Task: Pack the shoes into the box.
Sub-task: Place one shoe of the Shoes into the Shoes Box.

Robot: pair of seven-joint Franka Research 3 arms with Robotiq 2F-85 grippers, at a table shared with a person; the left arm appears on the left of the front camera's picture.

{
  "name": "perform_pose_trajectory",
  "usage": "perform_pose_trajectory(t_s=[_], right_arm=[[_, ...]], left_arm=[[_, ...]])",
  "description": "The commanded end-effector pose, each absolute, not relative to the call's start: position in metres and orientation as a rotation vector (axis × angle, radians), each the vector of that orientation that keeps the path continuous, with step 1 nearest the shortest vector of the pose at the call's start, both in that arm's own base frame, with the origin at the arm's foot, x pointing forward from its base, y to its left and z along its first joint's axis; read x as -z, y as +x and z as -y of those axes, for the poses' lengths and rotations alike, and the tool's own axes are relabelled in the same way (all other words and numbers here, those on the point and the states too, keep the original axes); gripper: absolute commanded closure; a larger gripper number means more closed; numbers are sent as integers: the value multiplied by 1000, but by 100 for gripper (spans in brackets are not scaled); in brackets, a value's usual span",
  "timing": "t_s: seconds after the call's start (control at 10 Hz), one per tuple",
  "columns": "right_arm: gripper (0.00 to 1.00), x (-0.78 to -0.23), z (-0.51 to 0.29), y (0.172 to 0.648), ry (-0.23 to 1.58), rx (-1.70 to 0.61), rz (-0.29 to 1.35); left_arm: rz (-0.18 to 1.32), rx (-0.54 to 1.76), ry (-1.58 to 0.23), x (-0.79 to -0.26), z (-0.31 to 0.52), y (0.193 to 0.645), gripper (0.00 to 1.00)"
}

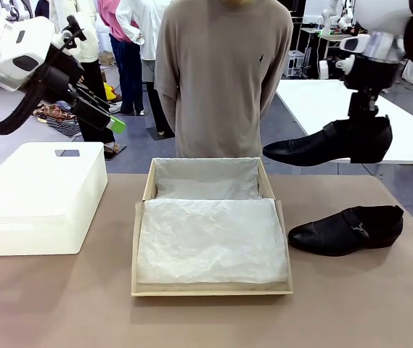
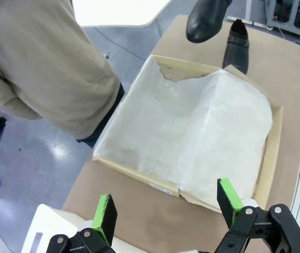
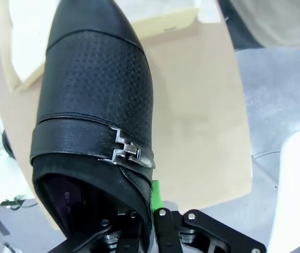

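Right gripper (image 3: 150,206) clenched on the heel rim of the raised shoe (image 1: 321,146); its insole print (image 3: 66,197) is illegible. Left gripper (image 2: 166,204) released, empty. Small label (image 2: 160,187) on box (image 1: 138,246) edge unreadable.

Box (image 1: 139,246) sits mid-surface (image 1: 61,304), w/ tissue paper (image 1: 210,243) in it. Bin (image 1: 39,196) just left of box. Second shoe (image 1: 348,230) lies on surface right of box, toe twd box. Lifted shoe (image 1: 322,145) hangs in right claw (image 1: 363,123) above & behind it, toe twd box's far-right corner. Left claw (image 1: 108,119) up over bin's far side. Person (image 1: 224,80) behind box.
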State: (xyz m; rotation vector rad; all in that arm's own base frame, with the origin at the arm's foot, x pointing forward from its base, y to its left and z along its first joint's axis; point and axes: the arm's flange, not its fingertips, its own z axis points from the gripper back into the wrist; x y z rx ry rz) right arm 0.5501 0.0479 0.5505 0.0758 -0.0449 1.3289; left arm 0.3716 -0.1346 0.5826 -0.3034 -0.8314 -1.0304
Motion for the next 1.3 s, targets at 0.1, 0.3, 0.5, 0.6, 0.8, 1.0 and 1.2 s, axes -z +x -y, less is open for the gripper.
perform_pose_trajectory(t_s=[0.1, 0.3, 0.5, 0.6, 0.8, 1.0, 1.2], right_arm=[[100, -570, -72, 556, 57, -1346, 2], [100, -561, -74, 548, 70, -1366, 27], [100, -561, -74, 548, 70, -1366, 27], [100, -561, -74, 548, 70, -1366, 27], [100, -561, -74, 548, 70, -1366, 27], [100, -557, -87, 550, 86, -1338, 44], [100, -556, -118, 555, 125, -1350, 57]], left_arm=[[840, 1043, -324, -581, 133, 373, 0], [840, 1043, -324, -581, 133, 373, 0], [840, 1043, -324, -581, 133, 373, 0], [840, 1043, -324, -581, 133, 373, 0], [840, 1043, -324, -581, 133, 373, 0], [840, 1043, -324, -581, 133, 373, 0], [840, 1043, -324, -581, 133, 373, 0]])
